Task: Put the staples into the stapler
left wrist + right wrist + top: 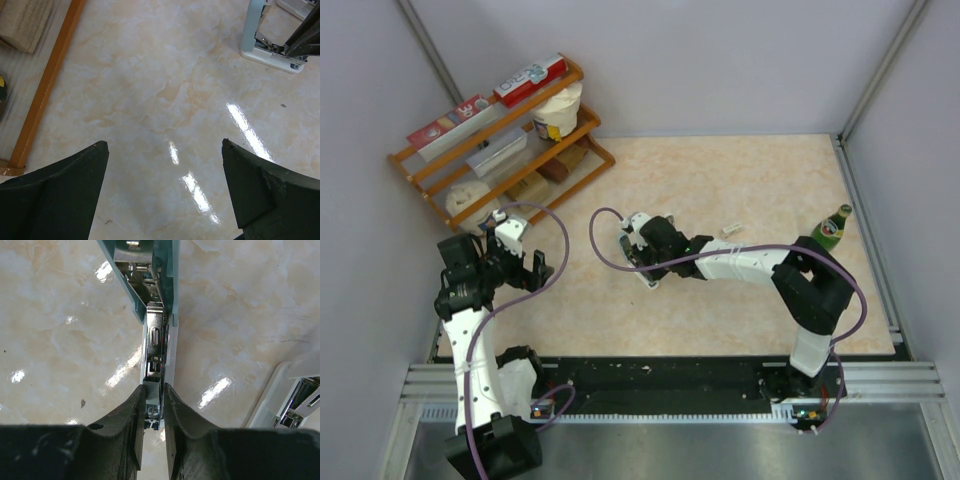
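Observation:
The light blue stapler (167, 280) lies flipped open on the table, its metal magazine (155, 335) bare. My right gripper (155, 387) hangs over the near end of that magazine. Its jaws stand a narrow way open on either side of a short grey strip of staples (153, 394) that sits in the channel. A thin gap shows beside the right finger. From above, the right gripper (638, 250) covers the stapler (650, 280). Another small whitish piece of staples (730, 230) lies on the table farther right. My left gripper (165, 150) hovers wide open over bare table, left of the stapler (270, 50).
A second, white stapler (290, 400) lies open just right of the right gripper. A green bottle (830, 230) stands near the right wall. A wooden shelf (500, 140) with boxes and a cup fills the back left, its rail (47, 85) close to my left gripper.

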You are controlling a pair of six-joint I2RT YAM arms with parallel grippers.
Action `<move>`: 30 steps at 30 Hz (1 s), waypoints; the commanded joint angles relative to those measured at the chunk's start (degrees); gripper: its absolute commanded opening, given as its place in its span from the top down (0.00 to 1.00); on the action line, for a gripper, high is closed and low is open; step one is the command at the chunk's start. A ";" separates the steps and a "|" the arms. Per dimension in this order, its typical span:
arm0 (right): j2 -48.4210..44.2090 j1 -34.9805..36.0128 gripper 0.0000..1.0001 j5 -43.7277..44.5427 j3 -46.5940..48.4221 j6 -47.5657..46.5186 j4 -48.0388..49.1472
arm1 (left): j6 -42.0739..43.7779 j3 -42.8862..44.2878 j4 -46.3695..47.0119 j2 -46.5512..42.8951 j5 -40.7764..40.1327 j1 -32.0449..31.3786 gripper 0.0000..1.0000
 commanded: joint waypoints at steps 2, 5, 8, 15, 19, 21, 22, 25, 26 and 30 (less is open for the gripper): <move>0.14 0.86 0.80 -0.42 0.61 0.14 0.38 | 0.48 -0.49 2.01 -0.39 0.50 0.35 0.01; -0.04 0.77 0.79 -0.51 0.61 0.05 0.47 | 0.48 -0.58 2.10 -0.48 0.50 0.35 0.01; -0.04 0.86 0.79 -0.42 0.61 0.05 0.38 | 0.40 -0.49 2.10 -0.31 0.59 0.35 0.01; -0.30 0.86 0.79 -0.42 0.70 -0.03 0.38 | 0.48 -0.58 2.10 -0.48 0.59 0.26 0.01; -0.92 0.77 0.77 -0.43 0.70 -0.30 0.47 | 0.40 -0.49 1.93 -0.40 0.50 0.43 0.01; -0.92 0.86 0.75 -0.51 0.79 -0.21 0.47 | 0.48 -0.58 2.10 -0.40 0.50 0.35 0.01; -0.83 0.77 0.75 -0.43 0.88 -0.30 0.47 | 0.48 -0.49 2.01 -0.40 0.59 0.26 0.01; -0.74 0.77 0.73 -0.42 0.88 -0.21 0.47 | 0.48 -0.58 2.01 -0.57 0.59 0.34 0.01; -0.74 0.77 0.73 -0.42 0.79 -0.21 0.38 | 0.48 -0.58 2.01 -0.57 0.59 0.35 0.01; -0.65 0.77 0.73 -0.42 0.88 -0.21 0.38 | 0.57 -0.58 2.10 -0.57 0.59 0.34 0.01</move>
